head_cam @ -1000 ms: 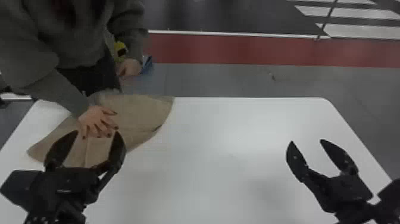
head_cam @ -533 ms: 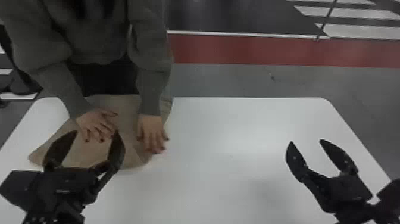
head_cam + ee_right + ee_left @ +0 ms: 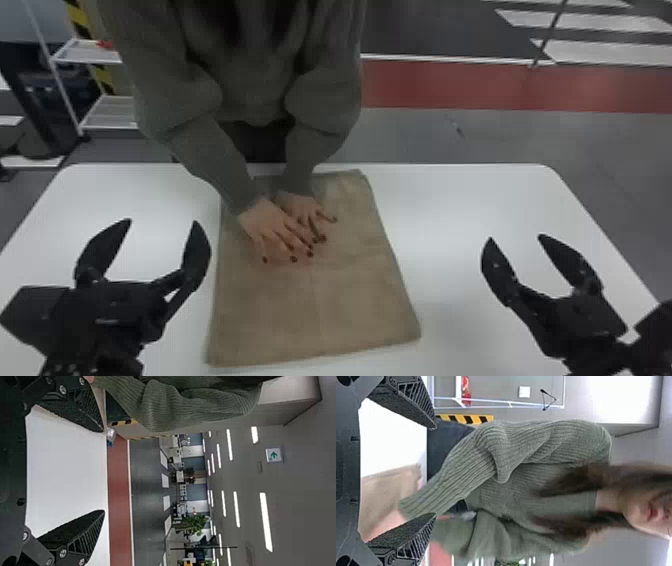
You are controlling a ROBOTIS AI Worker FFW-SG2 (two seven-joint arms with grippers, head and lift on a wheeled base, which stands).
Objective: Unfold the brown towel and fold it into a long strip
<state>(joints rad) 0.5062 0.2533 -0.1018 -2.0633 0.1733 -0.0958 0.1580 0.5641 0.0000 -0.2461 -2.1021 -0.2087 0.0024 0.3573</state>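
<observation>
The brown towel [image 3: 315,300] lies flat on the white table between the two arms in the head view, shaped roughly as a rectangle. A person's two hands [image 3: 280,230] press on its far half. Left of the towel, my left gripper [image 3: 162,222] stands open with nothing between its fingers. My right gripper [image 3: 515,237] is also open, apart from the towel on its right side. In the left wrist view, part of the towel [image 3: 387,490] shows beyond the open left gripper [image 3: 435,471]. The right wrist view has the right gripper [image 3: 104,471] open over bare tabletop.
The white table [image 3: 465,200] extends past the towel on both sides. The person leans over its far edge, sleeves above the towel's far end. A white shelf rack [image 3: 102,110] stands on the floor behind, at the left.
The towel, bunched at the far left before, now lies squared and flat nearer the table's middle. The person has moved right with it, both hands on it. Both grippers have kept still.
</observation>
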